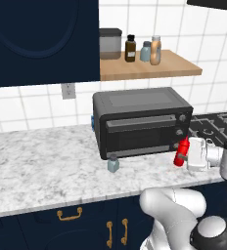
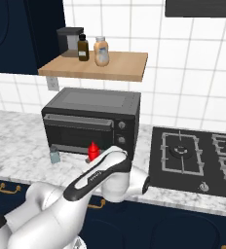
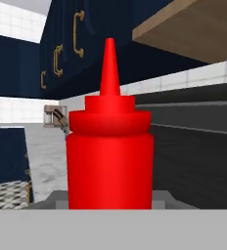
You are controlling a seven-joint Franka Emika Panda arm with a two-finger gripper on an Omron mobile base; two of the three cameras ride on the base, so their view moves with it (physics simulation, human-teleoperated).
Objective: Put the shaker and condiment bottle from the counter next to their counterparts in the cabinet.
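My gripper (image 1: 185, 157) is shut on the condiment bottle (image 1: 182, 151), a slim red squeeze bottle held just in front of the toaster oven's lower right corner. The bottle's pointed nozzle (image 3: 109, 63) rises close up in the hand view, and its top (image 2: 92, 150) peeks over my forearm. The small pale shaker (image 1: 113, 164) (image 2: 54, 154) stands on the marble counter (image 1: 42, 161) before the oven's left side. On the wooden cabinet shelf (image 1: 179, 68) (image 2: 127, 68) stand the counterparts: a matching shaker (image 1: 146, 51) and a tan bottle (image 1: 156, 50) (image 2: 101, 51).
A black toaster oven (image 1: 140, 122) (image 2: 90, 121) sits under the shelf. A dark brown bottle (image 1: 130, 49) (image 2: 83, 47) and a grey canister (image 1: 110, 44) (image 2: 68, 41) share the shelf's left part. A gas hob (image 2: 197, 160) lies to the right.
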